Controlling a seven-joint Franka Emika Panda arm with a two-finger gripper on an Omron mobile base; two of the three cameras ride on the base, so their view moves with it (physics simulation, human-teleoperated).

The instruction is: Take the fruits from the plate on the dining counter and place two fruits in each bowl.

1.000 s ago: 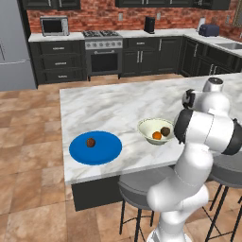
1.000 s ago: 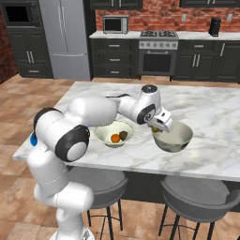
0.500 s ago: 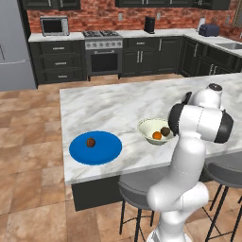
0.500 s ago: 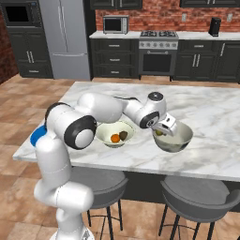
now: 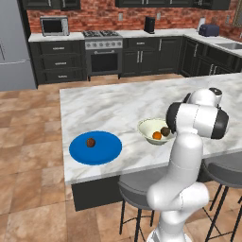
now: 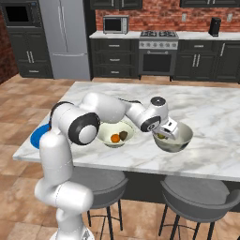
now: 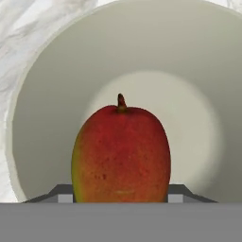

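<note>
The gripper (image 6: 165, 133) holds the mango (image 7: 121, 155) between its two fingers, right over the inside of the grey bowl (image 6: 183, 136), at the middle right of the right base view. In the hand view the mango stands tall, stem pointing up the frame, with the bowl's floor straight behind it. So the next move is probably just to let go. The arm reaches sideways across the cream bowl (image 5: 146, 127), which has the orange (image 5: 157, 135) and a dark fruit (image 5: 165, 131) in it. A brown fruit (image 5: 90, 142) sits on the blue plate (image 5: 106, 153).

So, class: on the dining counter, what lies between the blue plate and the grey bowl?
The cream-white bowl, holding the orange and a dark fruit, sits between the plate and grey bowl, seen in the right base view.
</note>
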